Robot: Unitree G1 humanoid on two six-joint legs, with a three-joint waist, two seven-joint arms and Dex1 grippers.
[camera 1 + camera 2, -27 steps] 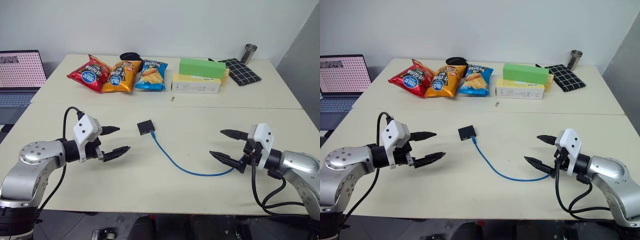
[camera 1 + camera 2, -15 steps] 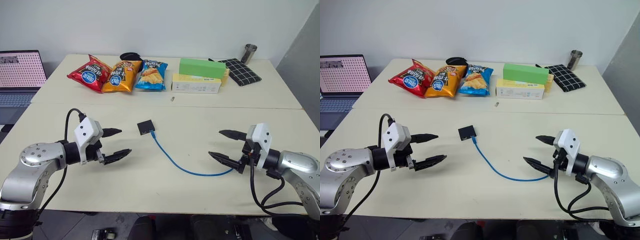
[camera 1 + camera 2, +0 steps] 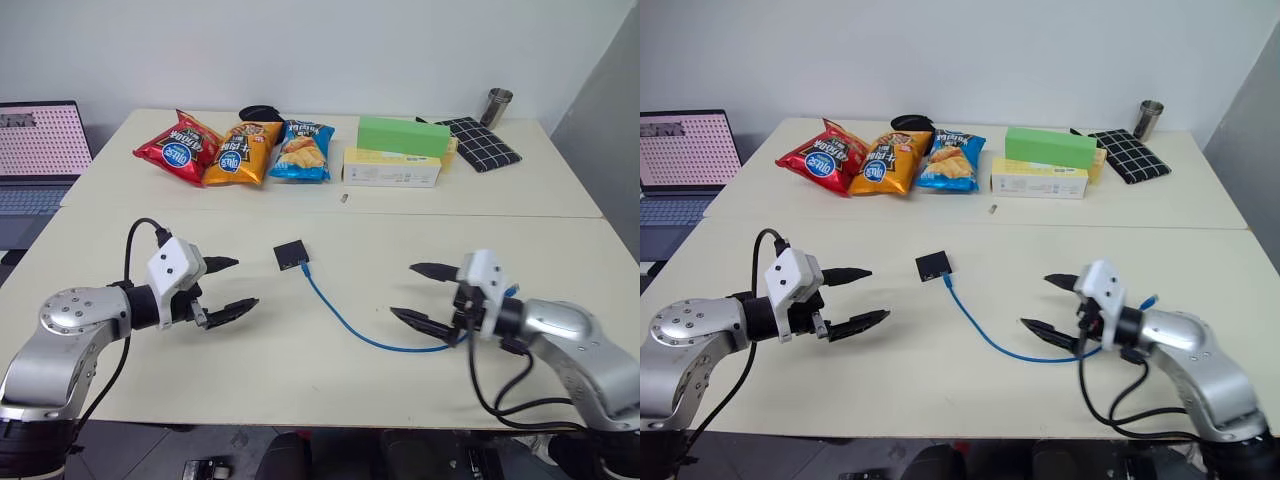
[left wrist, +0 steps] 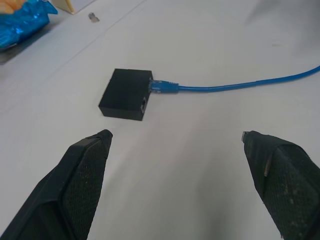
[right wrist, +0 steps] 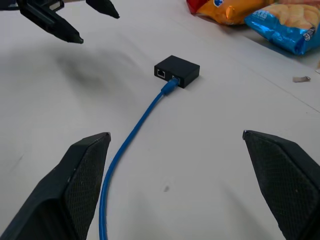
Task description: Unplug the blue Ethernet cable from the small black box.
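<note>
Approach step: both end effectors, left (image 3: 228, 285) and right (image 3: 420, 294), stood open and empty; next, pinning the small matte-black square box (image 3: 291, 255) and pulling the thin bright-blue Ethernet cable (image 3: 345, 325).

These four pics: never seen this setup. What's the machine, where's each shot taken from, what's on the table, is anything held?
It is a humanoid robot with two arms, each ending in a two-fingered black tool. Two pictures come from the head camera, looking down over the arms; the other two come from cameras on the wrists, looking out between that tool's fingers.

In the head views, the left tool and the right tool both hover open over the table, holding nothing.

Between them lies a small black box with a blue cable still plugged into it; the cable curves across the table toward the right tool.

At the far side are three snack bags, a green box on a yellow box, a checked cloth and a metal cup. A laptop sits off to the left.
</note>
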